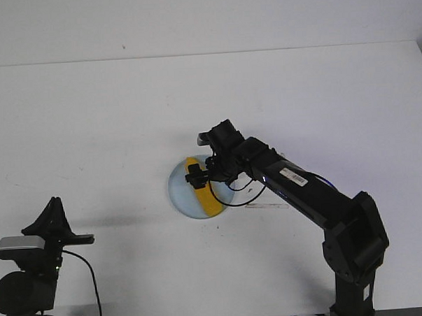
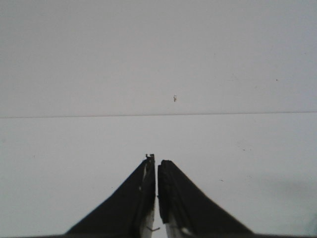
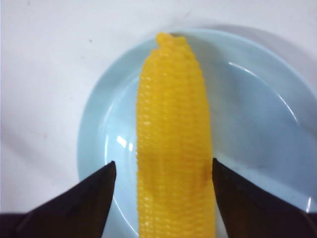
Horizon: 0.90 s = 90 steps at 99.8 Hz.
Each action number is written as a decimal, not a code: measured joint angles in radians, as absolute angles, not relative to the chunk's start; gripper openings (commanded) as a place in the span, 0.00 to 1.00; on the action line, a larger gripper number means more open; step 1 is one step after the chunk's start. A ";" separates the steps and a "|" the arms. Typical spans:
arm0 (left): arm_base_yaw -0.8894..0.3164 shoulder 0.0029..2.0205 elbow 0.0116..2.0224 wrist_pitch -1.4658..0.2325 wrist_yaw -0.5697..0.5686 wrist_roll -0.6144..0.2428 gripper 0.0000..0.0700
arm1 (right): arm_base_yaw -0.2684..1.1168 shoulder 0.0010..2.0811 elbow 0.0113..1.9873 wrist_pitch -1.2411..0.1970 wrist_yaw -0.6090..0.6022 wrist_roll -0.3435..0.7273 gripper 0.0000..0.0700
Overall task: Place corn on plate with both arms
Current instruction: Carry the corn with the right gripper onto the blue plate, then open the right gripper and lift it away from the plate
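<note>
Right hand [image 3: 163,171] spread wide astride corn cob [image 3: 173,144] lying on pale-blue plate [image 3: 257,114], left hand [image 2: 156,171] pressed closed over bare white surface [image 2: 158,64], arm label unreadable.

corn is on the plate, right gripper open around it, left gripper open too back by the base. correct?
Not quite: the left gripper is shut, its fingers pressed together in the left wrist view, holding nothing. The rest holds: the corn lies on the plate with the right gripper open around it.
</note>
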<state>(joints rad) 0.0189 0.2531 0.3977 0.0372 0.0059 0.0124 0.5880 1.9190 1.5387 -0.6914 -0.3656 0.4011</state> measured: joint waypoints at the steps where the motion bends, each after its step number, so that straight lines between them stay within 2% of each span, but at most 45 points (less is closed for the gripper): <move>1: 0.019 0.253 0.398 0.037 0.006 0.012 0.00 | 0.588 1.918 1.539 -0.690 -0.366 0.401 0.62; 13: 0.019 0.253 0.398 0.037 0.006 0.012 0.00 | 0.588 1.886 1.539 -0.686 -0.332 0.381 0.62; 26: 0.019 0.253 0.398 0.037 0.006 0.012 0.00 | 0.588 1.817 1.538 -0.675 -0.235 0.304 0.61; 39: 0.019 0.253 0.398 0.037 0.006 0.012 0.00 | 0.576 1.728 1.472 -0.590 -0.096 0.199 0.53; 46: 0.019 0.253 0.398 0.037 0.006 0.012 0.00 | 0.564 1.670 1.399 -0.546 -0.028 0.147 0.41; 63: 0.019 0.253 0.398 0.037 0.006 0.012 0.00 | 0.483 1.522 1.199 -0.395 0.047 0.083 0.02; 90: 0.019 0.253 0.398 0.037 0.006 0.012 0.00 | 0.276 1.267 0.870 -0.122 0.053 0.048 0.01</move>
